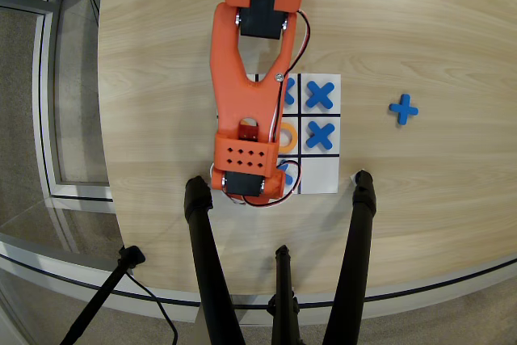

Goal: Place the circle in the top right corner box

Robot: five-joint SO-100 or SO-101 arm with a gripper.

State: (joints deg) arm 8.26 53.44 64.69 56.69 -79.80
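Circle (pixel 287 133): orange ring, flat on the sheet, only its right arc showing past the arm's edge; sits in the middle cell of the grid, not in a corner.
Look of it: thin, glossy plastic, a paler, yellower orange than the arm, so its outline is easy to split from the arm beside it.
Grid sheet (pixel 329 177): white paper with black lines, left column mostly hidden under the arm.
Top right corner box: not certain which cell this is; the right column's upper cell holds a blue cross (pixel 321 94), its lower cell (pixel 320 177) is bare white.
Other pieces: second cross (pixel 321 135) just right of the circle; parts of two more crosses peek out at the arm's edge; a spare cross (pixel 403 108) lies on the table (pixel 420 30), well apart.
Gripper: hidden beneath the orange arm (pixel 250 103); cannot tell whether fingers are spread or pinching anything.
Risk: judged, the low arm sweeping across could drag the loose paper or nudge neighbouring crosses out of their cells.
Risk two: thin ring may slip from a shallow pinch and land in an occupied cell.
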